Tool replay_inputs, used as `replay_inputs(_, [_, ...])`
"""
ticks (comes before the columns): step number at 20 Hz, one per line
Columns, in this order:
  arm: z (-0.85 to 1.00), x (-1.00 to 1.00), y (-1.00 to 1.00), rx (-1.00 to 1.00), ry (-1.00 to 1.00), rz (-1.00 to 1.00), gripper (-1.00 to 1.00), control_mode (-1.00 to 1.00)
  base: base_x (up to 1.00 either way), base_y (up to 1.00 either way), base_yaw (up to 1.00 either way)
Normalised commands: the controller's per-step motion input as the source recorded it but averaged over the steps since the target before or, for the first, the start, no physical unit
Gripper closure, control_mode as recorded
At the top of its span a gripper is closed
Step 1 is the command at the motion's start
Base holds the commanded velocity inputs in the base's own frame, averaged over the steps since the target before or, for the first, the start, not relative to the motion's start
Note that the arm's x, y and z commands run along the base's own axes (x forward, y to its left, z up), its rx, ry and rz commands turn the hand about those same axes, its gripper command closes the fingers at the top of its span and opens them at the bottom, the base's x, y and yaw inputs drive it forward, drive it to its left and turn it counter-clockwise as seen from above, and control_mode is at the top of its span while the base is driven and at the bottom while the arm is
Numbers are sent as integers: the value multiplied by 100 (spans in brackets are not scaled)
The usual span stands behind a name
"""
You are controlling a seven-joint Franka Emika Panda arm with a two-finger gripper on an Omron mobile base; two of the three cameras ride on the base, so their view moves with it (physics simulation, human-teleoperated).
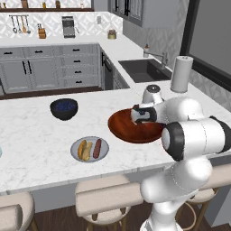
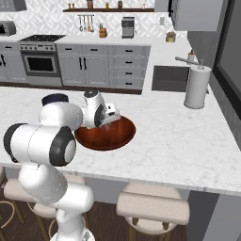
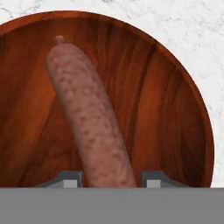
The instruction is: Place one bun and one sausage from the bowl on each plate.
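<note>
The reddish-brown bowl (image 1: 128, 131) (image 2: 110, 136) (image 3: 175, 109) sits on the marble counter with one sausage (image 3: 89, 113) lying in it. My gripper (image 1: 140, 115) (image 2: 111, 114) (image 3: 111, 181) reaches down into the bowl. Its two fingertips (image 3: 70, 179) straddle the near end of the sausage without pressing on it, so it is not yet shut on it. The grey plate (image 1: 103, 153), left of the bowl near the counter's front edge, carries a bun (image 1: 82, 149) and a sausage (image 1: 97, 149). A sliver of the pale teal plate (image 1: 0, 152) shows at the far left edge.
A dark blue bowl (image 1: 63, 108) (image 2: 54, 99) stands behind the grey plate. A paper towel roll (image 1: 181, 74) (image 2: 196, 87) and a sink (image 1: 142, 70) (image 2: 170, 77) lie beyond the brown bowl. Stools (image 1: 108, 198) stand under the counter's front edge.
</note>
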Motion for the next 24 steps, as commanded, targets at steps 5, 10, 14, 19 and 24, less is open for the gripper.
replay_inputs(5, [100, -95, 12, 44, 0, -40, 100, -100, 0, 0, 0])
replay_inputs(10, [93, -100, 14, 30, 16, -32, 100, -100, 0, 0, 0])
replay_inputs(14, [6, -100, 0, 2, 14, -27, 100, -100, 0, 0, 0])
replay_inputs(19, [0, -100, 7, -10, -5, -22, 100, -100, 0, 0, 0])
replay_inputs(24, [-1, -40, 4, -3, 0, -2, 100, -100, 0, 0, 0])
